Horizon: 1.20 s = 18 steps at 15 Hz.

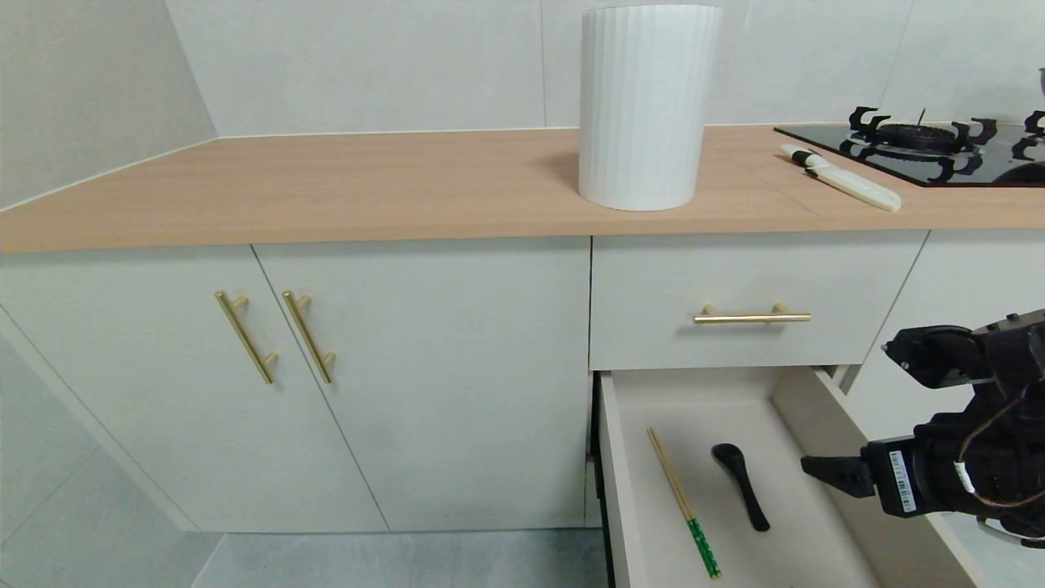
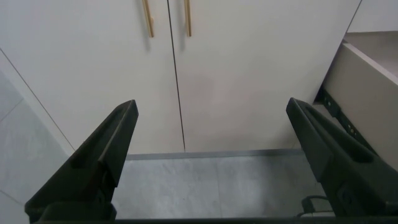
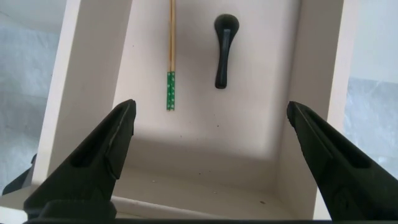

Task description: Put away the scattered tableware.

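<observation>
Down at 5 o'clock in the head view, the lower drawer stands pulled out. Inside it lie a pair of chopsticks with green ends and a black spoon, close together but apart, the chopsticks at 9 o'clock from the spoon. The right pincer hangs above the drawer, its jaws wide apart and holding nothing. The left pincer is low before the cupboard doors, jaws likewise apart. On the bench a white knife lies at 3 o'clock from a ribbed white canister, just beside the stove.
</observation>
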Available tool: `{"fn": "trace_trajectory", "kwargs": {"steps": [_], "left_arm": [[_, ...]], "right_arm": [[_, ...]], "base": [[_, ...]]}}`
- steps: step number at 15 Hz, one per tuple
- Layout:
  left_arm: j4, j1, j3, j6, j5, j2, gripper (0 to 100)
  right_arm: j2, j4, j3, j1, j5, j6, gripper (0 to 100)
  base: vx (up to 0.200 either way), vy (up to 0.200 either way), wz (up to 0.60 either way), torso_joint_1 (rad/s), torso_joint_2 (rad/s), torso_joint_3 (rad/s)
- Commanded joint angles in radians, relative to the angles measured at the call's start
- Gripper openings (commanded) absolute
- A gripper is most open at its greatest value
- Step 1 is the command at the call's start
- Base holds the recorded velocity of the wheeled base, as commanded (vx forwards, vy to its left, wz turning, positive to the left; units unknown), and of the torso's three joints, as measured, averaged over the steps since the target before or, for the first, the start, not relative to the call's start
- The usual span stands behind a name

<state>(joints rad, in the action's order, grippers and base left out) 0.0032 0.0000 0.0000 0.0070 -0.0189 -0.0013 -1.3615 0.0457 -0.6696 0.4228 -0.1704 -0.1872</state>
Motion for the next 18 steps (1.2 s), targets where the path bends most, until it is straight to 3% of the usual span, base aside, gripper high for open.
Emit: {"fn": "trace_trajectory", "kwargs": {"steps": [1,10,18], "left_arm": [[0.0,0.0,0.0,-0.001,-0.001,0.001,100],[0.0,0.0,0.0,0.001,-0.001,0.001,100],[0.0,0.0,0.0,0.001,0.001,0.001,100]], "right_arm": [[-0.005,0.0,0.001,0.002,0.0,0.0,100],[-0.027,0.0,0.004,0.002,0.0,0.0,100],[-0.059,0.003,0.027,0.044,0.023,0.0,100]], "base": [[-0.2,0.0,0.0,0.007,0.0,0.002],[-0.2,0.0,0.0,0.002,0.0,0.005],[0.0,0.0,0.0,0.0,0.0,0.0]]}}
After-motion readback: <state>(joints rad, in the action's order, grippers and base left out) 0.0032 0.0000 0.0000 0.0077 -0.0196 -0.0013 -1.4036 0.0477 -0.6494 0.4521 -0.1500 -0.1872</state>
